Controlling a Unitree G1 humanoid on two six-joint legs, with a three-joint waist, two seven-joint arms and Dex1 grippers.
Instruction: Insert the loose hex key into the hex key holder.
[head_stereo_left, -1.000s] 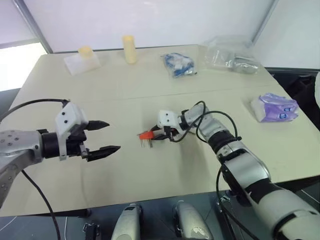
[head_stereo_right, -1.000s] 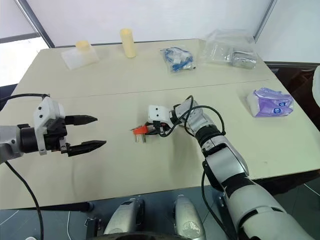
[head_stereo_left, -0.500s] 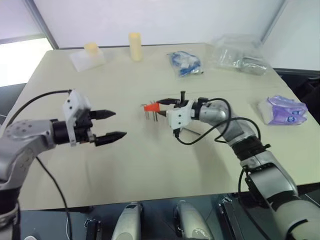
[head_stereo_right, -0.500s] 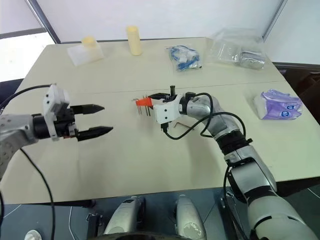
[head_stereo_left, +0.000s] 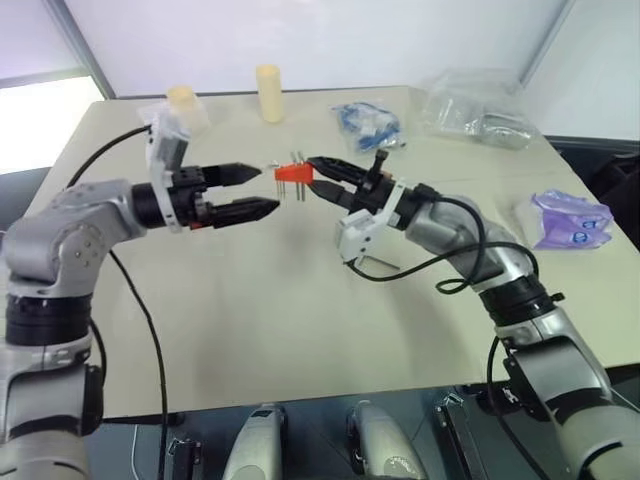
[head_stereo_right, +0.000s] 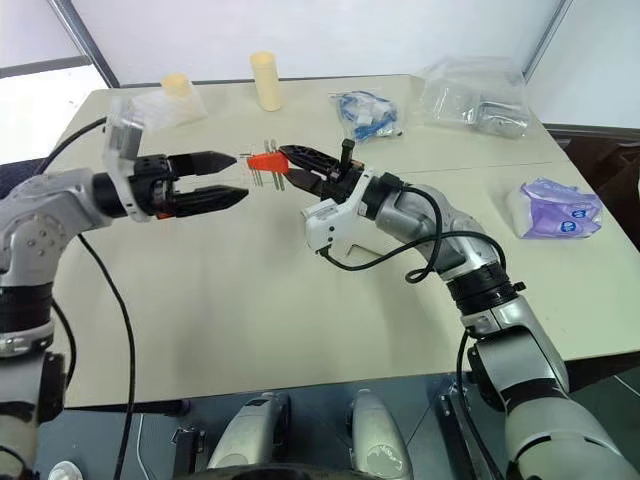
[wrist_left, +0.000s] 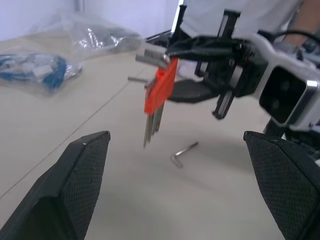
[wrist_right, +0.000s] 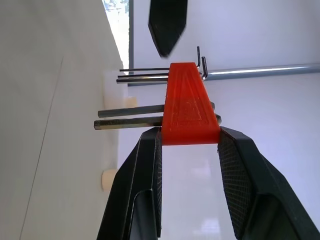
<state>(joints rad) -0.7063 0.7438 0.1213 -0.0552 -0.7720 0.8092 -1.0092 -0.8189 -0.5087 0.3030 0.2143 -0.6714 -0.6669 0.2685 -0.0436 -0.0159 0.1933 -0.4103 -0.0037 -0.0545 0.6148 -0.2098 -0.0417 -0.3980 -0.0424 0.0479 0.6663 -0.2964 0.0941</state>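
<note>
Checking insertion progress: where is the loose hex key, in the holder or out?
Out: the loose hex key lies on the table.

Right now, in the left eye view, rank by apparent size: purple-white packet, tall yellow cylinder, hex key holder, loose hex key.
1. purple-white packet
2. tall yellow cylinder, though farther off
3. hex key holder and loose hex key: alike in length, so unranked

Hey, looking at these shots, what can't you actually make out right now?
- Holder: its empty slot can't be made out in the right wrist view.
- Loose key: tiny in the left wrist view, size unreadable.
- Clear bag: contents blurred by crinkled plastic, head views.
</note>
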